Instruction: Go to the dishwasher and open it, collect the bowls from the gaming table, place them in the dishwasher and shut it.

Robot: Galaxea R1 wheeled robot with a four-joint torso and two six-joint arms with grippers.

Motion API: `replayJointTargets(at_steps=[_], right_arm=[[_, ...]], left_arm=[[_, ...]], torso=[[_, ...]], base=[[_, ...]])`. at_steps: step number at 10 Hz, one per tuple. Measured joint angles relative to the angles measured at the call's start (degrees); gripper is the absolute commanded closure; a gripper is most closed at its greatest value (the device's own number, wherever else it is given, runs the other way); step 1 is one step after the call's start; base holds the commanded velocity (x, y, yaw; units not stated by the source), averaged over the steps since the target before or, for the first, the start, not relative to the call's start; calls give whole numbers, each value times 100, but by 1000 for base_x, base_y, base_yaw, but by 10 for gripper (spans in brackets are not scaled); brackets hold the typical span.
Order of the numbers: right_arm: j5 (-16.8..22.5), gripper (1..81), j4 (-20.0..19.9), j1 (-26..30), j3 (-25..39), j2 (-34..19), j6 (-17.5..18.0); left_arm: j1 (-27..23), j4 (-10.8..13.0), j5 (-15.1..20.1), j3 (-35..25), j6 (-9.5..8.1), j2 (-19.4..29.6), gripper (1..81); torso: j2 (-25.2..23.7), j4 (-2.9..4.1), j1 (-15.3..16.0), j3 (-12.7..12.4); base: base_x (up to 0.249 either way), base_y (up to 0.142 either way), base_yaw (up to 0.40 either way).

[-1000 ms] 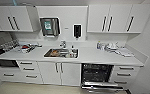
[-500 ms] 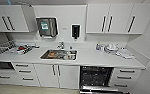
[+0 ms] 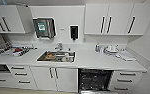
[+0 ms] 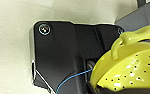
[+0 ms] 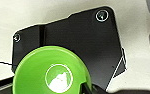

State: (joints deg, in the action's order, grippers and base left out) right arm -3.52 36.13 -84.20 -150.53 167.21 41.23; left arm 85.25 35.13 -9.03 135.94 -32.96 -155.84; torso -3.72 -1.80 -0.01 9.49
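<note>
The dishwasher (image 3: 95, 80) stands open under the white counter, right of the sink, its dark inside and wire racks showing and its door folded down at the bottom edge of the head view. In the left wrist view my left gripper (image 4: 101, 88) is shut on the rim of a yellow perforated bowl (image 4: 131, 70) with a loop handle. My right gripper (image 5: 87, 87) is shut on the edge of a bright green bowl (image 5: 41, 67) in the right wrist view. Both bowls hang over the robot's dark plate and a pale floor. The gaming table is out of view.
A steel sink (image 3: 56, 56) with dishes in it is set in the counter (image 3: 91, 61). Crockery stands on the counter at left (image 3: 18, 51) and right (image 3: 111, 48). White drawers (image 3: 127, 81) stand right of the dishwasher; a side wall (image 3: 146, 45) closes the right.
The whole kitchen picture has shifted slightly and looks a little closer, so the camera has moved. The dishwasher stays open.
</note>
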Motion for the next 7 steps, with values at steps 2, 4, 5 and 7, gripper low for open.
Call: replayJointTargets(at_steps=[2, 4, 5, 7], right_arm=[[5, 811, 2, -26, 1, 16, 0], [13, 811, 2, -37, 0, -15, 2], [11, 811, 2, -37, 0, -11, 0], [13, 811, 5, -52, 1, 16, 0]], left_arm=[[63, -2, 17, -2, -2, -2, 811], [45, -2, 9, -5, -2, -6, 811], [41, 0, 6, -10, -2, 0, 811], [67, 0, 22, -10, -2, 0, 811]], torso=[[0, 0, 0, 0], [0, 0, 1, 0], [-2, 0, 0, 0], [-2, 0, 0, 0]], base=[[134, -37, 0], [125, 0, 0], [123, 0, 0], [123, 0, 0]])
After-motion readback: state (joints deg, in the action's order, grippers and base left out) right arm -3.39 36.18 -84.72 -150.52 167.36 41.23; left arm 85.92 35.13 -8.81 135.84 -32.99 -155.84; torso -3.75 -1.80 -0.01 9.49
